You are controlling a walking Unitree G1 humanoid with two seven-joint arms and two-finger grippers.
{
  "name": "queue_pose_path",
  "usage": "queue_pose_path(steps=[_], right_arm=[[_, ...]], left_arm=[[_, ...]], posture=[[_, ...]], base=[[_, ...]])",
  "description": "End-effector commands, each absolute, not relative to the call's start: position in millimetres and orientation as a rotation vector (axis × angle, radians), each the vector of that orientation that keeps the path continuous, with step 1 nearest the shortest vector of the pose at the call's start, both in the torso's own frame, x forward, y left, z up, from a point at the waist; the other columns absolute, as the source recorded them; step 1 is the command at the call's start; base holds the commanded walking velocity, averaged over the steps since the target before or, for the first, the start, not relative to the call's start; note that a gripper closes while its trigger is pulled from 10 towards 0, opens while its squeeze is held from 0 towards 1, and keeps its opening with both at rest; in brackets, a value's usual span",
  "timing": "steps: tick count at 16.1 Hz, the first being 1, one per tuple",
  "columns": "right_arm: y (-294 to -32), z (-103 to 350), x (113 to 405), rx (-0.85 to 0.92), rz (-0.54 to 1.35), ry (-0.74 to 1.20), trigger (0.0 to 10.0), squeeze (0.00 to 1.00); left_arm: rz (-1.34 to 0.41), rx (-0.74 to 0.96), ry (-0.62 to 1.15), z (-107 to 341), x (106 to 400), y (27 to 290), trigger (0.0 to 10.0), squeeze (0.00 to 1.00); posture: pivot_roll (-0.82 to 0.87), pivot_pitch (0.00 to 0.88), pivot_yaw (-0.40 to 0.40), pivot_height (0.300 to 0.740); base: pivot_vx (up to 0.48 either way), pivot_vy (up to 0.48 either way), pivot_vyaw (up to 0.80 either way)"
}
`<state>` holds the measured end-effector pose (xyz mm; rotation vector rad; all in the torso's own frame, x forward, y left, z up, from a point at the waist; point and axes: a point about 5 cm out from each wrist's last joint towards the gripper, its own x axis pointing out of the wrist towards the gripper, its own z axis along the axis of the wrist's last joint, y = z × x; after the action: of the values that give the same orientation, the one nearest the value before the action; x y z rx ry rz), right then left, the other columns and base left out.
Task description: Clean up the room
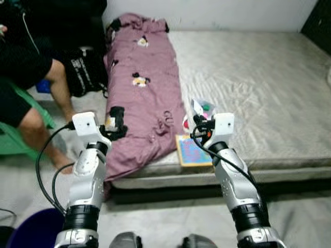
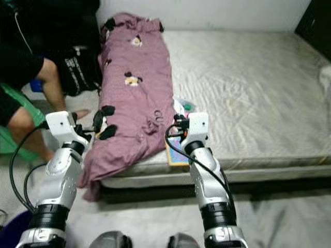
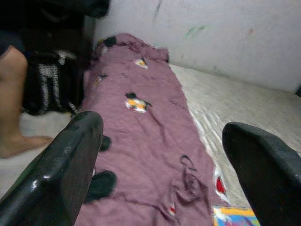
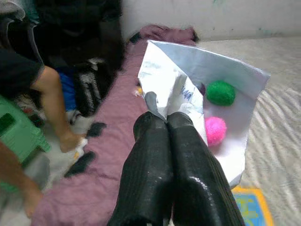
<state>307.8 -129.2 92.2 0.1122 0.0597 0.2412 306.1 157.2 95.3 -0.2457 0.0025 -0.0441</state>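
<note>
Right gripper (image 4: 167, 123), jaws clamped on white paper-like bag (image 4: 221, 117) holding 2 pompoms, green (image 4: 221, 92) and pink (image 4: 216, 130), above bed edge. Left gripper (image 1: 115, 123), jaws apart, over mauve blanket (image 1: 142, 88). Colourful book (image 1: 192, 151) on mattress (image 1: 258, 82) below bag. Seated person's legs (image 1: 57, 93) beside bed; black backpack (image 1: 85, 70) between.

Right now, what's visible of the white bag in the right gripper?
The bag is thin, opaque white, paper-like material with faint blue print, crumpled where the right gripper pinches its edge with its fingers closed. It hangs open above the mattress, beside the purple blanket. Inside sit a green pom-pom and a pink one. Nothing else touches it, as far as can be seen.
</note>
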Motion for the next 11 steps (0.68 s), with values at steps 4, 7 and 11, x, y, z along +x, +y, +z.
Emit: queue_pose_path(steps=[4,7,11], right_arm=[[-130.4,95.8,308.2,0.110,0.243,0.043,10.0,0.00],[-128.5,95.8,307.5,0.101,0.261,0.040,10.0,0.00],[-126.6,96.5,307.2,0.090,0.277,0.035,10.0,0.00]], left_arm=[[-0.053,-0.226,-0.004,97.1,306.7,155.4,10.0,0.00],[-0.041,-0.221,-0.003,97.0,306.9,155.7,10.0,0.00],[-0.019,-0.192,0.005,96.9,307.8,157.6,10.0,0.00]], posture=[[0.00,0.005,-0.020,0.740],[0.00,0.003,-0.022,0.740],[0.00,0.000,-0.024,0.740]], base=[[0.000,0.000,0.00],[0.000,0.000,0.00],[0.000,0.000,0.73]])
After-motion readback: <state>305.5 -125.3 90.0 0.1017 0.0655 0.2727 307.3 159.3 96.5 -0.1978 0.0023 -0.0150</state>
